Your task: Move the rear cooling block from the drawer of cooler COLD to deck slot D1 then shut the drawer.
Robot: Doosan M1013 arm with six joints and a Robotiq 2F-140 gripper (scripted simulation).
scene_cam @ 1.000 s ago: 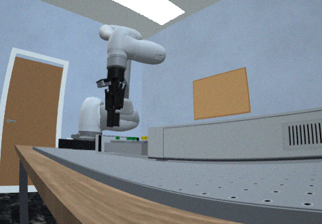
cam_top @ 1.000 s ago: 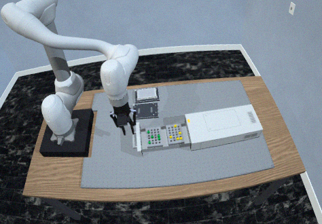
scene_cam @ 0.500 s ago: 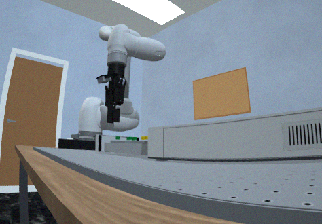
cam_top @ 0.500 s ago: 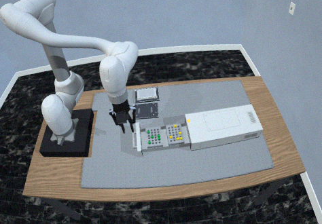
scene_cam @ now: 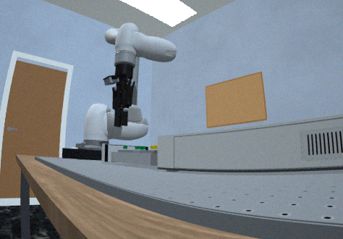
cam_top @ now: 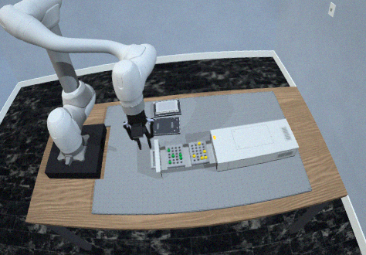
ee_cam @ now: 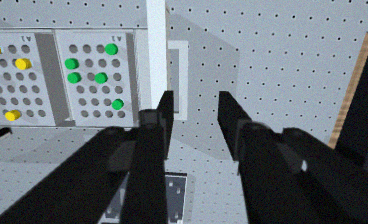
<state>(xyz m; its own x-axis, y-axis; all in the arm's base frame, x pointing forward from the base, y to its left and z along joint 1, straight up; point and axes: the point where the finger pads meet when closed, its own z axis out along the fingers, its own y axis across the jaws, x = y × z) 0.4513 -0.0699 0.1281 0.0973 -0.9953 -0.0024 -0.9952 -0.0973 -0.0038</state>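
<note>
The cooler COLD (cam_top: 255, 146) (scene_cam: 235, 151) has its drawer pulled out, and its lamp (cam_top: 214, 137) is lit yellow. The rear block (cam_top: 197, 152) (ee_cam: 26, 82), with yellow tubes, sits in the drawer by the housing. The front block (ee_cam: 99, 96), with green tubes, sits nearer the drawer front (cam_top: 157, 155) (ee_cam: 156, 60). My gripper (cam_top: 145, 147) (scene_cam: 121, 125) (ee_cam: 195, 105) is partly open and empty, pointing down above the area by the handle (ee_cam: 184, 75). Deck slot D1 (cam_top: 167, 126) (ee_cam: 177, 200) is a dark plate holding no block. The wrist view cuts off part of the rear block.
Slot D2, beyond D1, holds a pale, flat-topped object (cam_top: 167, 107). The arm's black base (cam_top: 94, 150) stands at the left of the table. A grey perforated mat (cam_top: 193, 196) (scene_cam: 174, 187) lies under the cooler and slots, with a wooden table edge (cam_top: 162, 220) around it.
</note>
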